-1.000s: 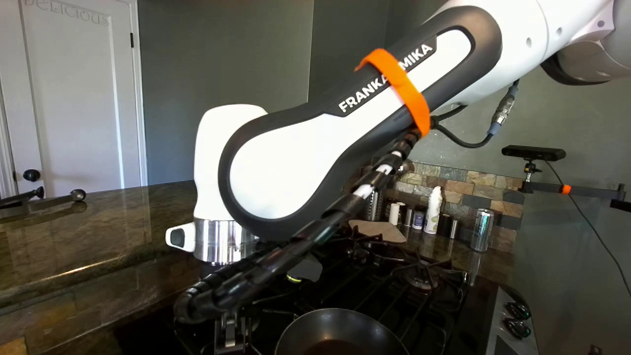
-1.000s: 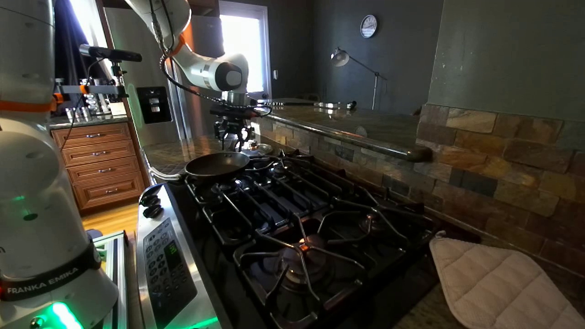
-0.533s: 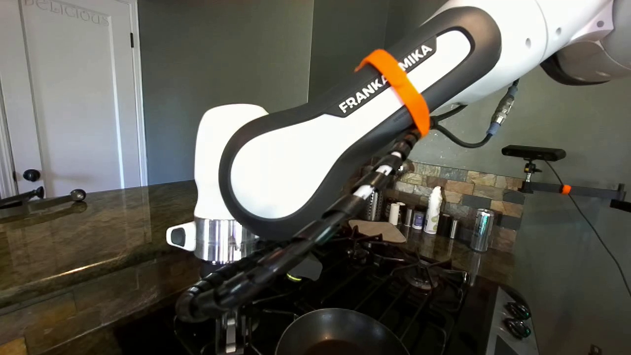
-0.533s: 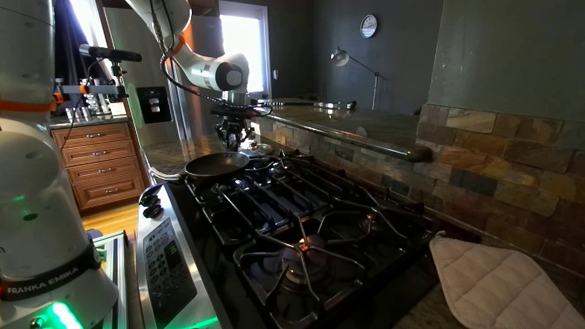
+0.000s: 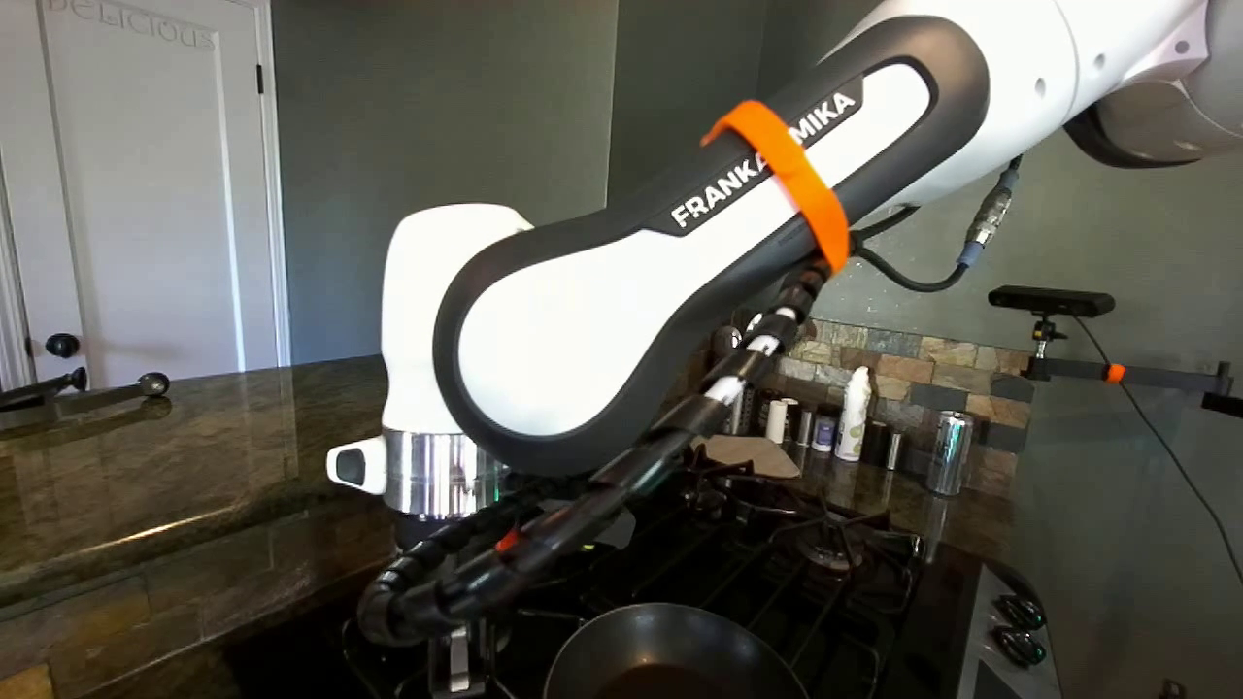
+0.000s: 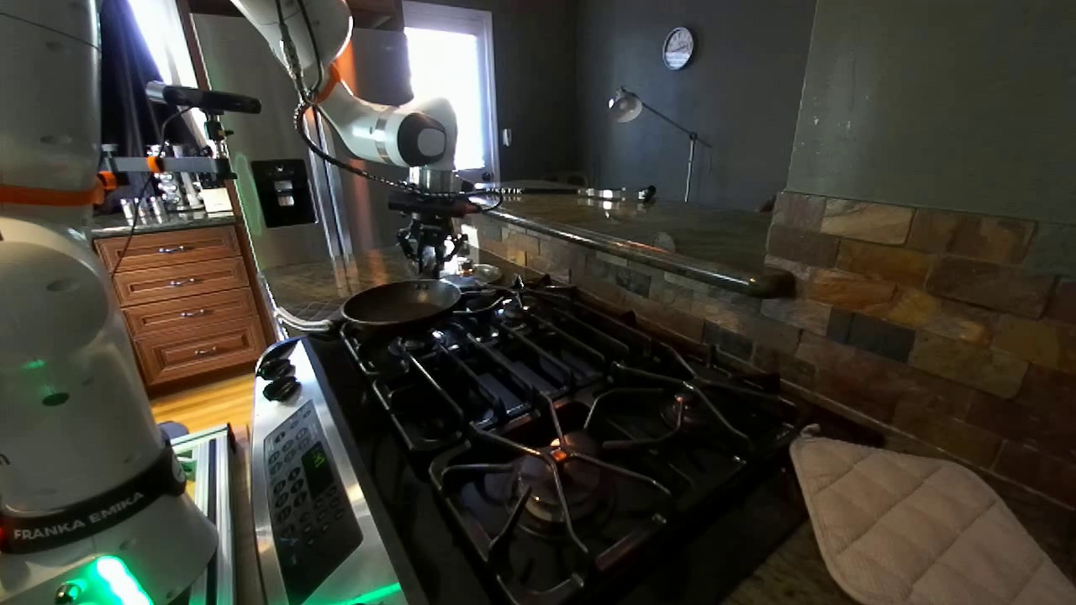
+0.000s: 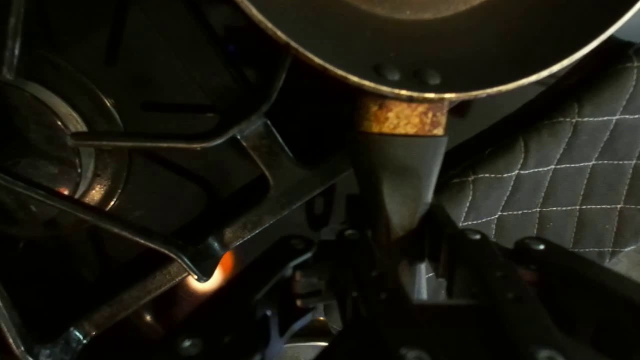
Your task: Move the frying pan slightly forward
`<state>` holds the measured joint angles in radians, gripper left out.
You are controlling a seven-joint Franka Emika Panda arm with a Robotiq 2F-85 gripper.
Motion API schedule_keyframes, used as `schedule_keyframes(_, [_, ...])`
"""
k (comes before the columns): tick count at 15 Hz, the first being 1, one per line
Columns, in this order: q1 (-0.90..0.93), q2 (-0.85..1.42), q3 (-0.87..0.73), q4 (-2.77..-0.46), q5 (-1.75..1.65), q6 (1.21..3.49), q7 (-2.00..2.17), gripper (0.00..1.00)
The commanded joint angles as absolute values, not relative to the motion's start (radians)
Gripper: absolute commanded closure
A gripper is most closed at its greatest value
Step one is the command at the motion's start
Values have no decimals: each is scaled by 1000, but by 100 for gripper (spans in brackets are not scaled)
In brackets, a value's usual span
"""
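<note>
The dark frying pan (image 5: pixel 670 646) rests on the stove at its far end, as seen in an exterior view, where its thin rim (image 6: pixel 400 284) shows. In the wrist view part of the pan's black interior (image 7: pixel 500 55) fills the top. Below it a rusty collar (image 7: pixel 402 116) joins the grey handle (image 7: pixel 407 160), which runs down between my fingers. My gripper (image 7: pixel 399 212) is shut on that handle, one finger on each side; the handle's far end is hidden in the dark jaws. From outside, the gripper (image 6: pixel 430 265) points downward just behind the pan.
Raised metal grates (image 6: pixel 538 395) cover the stove around the pan. A dark quilted cloth (image 7: pixel 550 185) lies beside the handle. Along one side runs a stone wall with a raised counter (image 6: pixel 630 235). A pale pot holder (image 6: pixel 925 512) and a steel canister (image 5: pixel 950 452) stand farther off.
The fingers have come together around the handle. Since half a second ago, the pan and wrist have shifted very slightly, a little to the right in an exterior view.
</note>
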<state>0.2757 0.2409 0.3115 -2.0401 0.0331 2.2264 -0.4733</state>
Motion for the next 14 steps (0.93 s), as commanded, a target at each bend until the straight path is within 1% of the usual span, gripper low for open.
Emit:
schedule_keyframes(1, [278,267,308,-1980,-48,2160,-480,92])
schedule_keyframes(8, [279,344,311,-1831,-141,2077,-568,92])
schedule_keyframes(14, [285,429,310,-1723,-170,2066,-648,92])
